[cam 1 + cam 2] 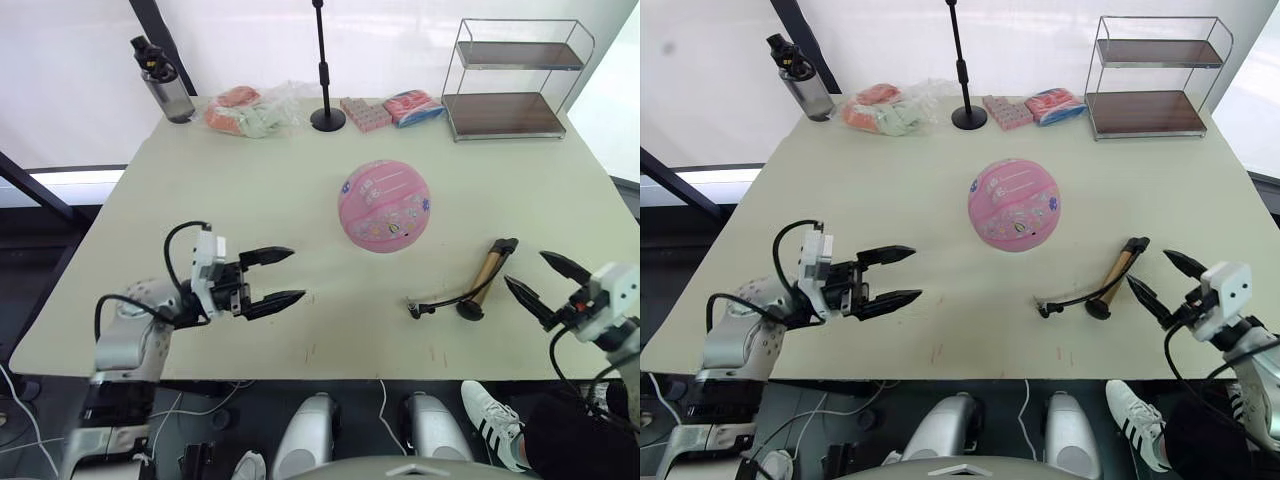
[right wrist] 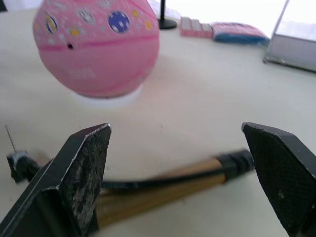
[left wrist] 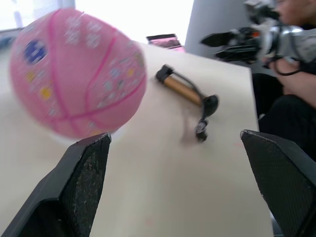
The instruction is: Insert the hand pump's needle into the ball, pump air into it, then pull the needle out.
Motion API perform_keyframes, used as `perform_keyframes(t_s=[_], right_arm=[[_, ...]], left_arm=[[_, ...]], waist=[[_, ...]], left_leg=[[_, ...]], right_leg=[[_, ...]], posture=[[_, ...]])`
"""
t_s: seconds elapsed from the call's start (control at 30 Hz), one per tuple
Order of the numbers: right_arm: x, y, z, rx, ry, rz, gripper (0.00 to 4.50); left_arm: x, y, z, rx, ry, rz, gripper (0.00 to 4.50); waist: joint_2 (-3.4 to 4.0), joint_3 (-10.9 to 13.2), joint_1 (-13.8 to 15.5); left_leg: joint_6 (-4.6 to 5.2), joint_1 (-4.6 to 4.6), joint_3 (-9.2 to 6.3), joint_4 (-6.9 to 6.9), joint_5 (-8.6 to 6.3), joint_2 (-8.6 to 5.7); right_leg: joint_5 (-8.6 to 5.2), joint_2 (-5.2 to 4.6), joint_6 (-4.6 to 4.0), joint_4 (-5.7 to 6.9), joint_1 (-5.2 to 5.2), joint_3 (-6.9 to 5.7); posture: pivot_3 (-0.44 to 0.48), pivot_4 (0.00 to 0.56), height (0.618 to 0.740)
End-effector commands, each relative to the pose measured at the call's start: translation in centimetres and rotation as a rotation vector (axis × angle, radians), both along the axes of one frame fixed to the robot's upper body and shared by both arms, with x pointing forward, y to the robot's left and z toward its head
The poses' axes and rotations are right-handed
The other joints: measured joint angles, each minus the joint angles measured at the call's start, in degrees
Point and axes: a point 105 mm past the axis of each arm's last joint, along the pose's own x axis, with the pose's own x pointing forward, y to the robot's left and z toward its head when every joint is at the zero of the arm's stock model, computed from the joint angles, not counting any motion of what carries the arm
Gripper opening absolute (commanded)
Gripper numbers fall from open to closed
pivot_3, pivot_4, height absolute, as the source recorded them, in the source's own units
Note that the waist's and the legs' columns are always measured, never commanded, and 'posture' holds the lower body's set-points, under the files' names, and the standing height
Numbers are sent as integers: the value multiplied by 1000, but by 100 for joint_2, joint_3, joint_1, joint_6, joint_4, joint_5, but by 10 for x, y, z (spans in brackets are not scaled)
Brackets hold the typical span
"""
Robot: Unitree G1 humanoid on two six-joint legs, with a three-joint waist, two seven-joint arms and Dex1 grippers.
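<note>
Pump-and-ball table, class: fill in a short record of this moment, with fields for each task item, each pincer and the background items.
ball: pink ball sits mid-table, free of both pincers
hand pump: hand pump lies flat on the table, on the robot's right of the ball
needle: needle on the hose end, not in the ball
left pincer: left pincer open, empty, above the table
right pincer: right pincer open, empty, beside the pump
far edge: bottle, black stand, wire shelf, packets
</note>
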Motion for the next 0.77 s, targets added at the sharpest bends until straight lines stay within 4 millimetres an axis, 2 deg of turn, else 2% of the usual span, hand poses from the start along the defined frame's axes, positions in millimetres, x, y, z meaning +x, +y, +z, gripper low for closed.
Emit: perform_keyframes(t_s=[0.03,0.23,0.43,0.63,0.77], right_arm=[[-12,-19,5,-37,-24,-40,4438],[-30,-45,-12,-74,33,-78,4438],[-40,-53,-13,-71,58,-56,4438],[-47,-54,-18,-67,112,8,4438],[-46,-53,-19,-65,117,40,4438]], left_arm=[[-1,22,-4,26,-26,144,4500],[-11,59,-34,49,39,417,4500],[-36,80,-61,135,74,576,4500],[-45,98,-72,143,98,709,4500],[-48,101,-74,192,79,710,4500]], waist=[[0,0,-2],[0,0,4],[-1,0,0],[-7,-2,22],[-8,-3,21]], left_leg=[[0,2,3,0,0,3],[1,8,21,-2,-1,10],[3,33,56,-10,-3,33],[8,35,64,-10,-6,38],[9,34,66,-10,-7,38]], right_leg=[[0,0,0,0,0,3],[0,-2,0,-2,0,18],[-3,-1,-4,-2,6,42],[-10,-2,-17,-5,8,47],[-9,-2,-15,-7,9,46]], posture=[[0,150,740],[0,150,740],[0,150,740],[0,150,740],[0,150,740]])
